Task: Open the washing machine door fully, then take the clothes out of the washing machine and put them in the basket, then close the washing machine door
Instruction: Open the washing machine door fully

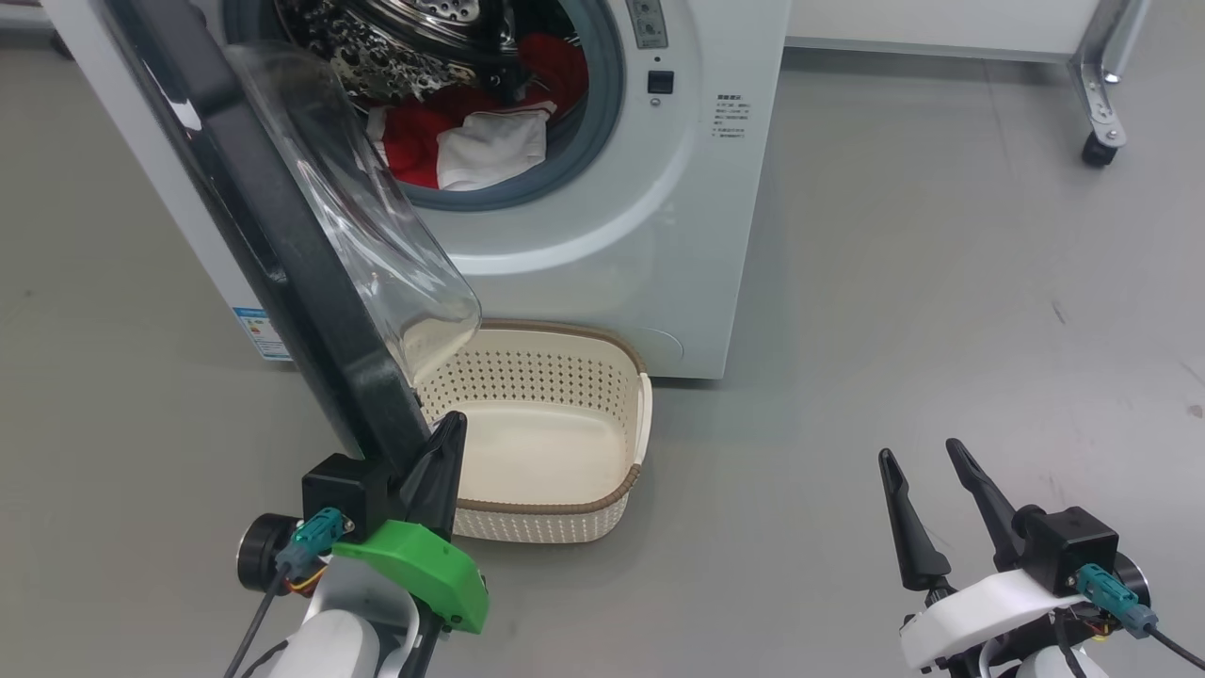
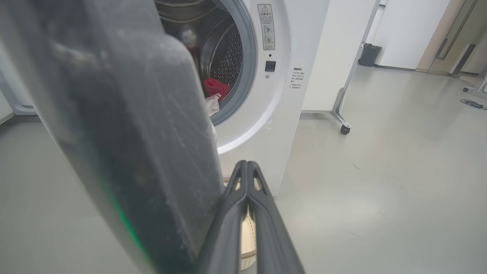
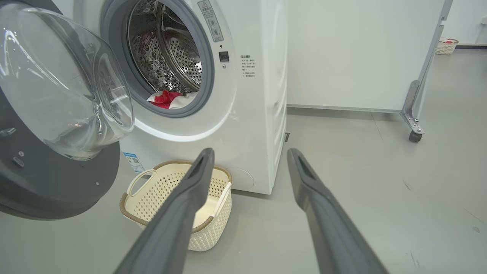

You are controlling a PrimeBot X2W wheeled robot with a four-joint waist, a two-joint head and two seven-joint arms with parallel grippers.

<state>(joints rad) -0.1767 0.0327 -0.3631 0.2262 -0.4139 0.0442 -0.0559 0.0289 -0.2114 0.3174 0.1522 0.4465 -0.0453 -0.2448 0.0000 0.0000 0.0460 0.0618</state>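
The washing machine (image 1: pixel 659 245) stands open, its steel drum showing. Its door (image 1: pixel 282 245) has swung out towards me, black frame edge-on, with the glass bowl (image 1: pixel 377 226) bulging over the basket. The clothes (image 1: pixel 471 137), red with a white piece on top, lie at the drum's front lip; the wrist views also show the clothes (image 3: pixel 167 99) (image 2: pixel 216 87). The cream basket (image 1: pixel 640 414) sits on the floor below the opening, with nothing in it. My left gripper (image 1: pixel 450 428) is shut, fingers pressed together beside the door's lower edge (image 2: pixel 125 152). My right gripper (image 1: pixel 919 450) hangs open at lower right, apart from everything.
Grey floor spreads to the right of the machine. A white partition on a wheeled metal leg (image 1: pixel 1097 141) stands behind at the right. Further back are a dark bin (image 2: pixel 369 55) and another small basket (image 3: pixel 447 45).
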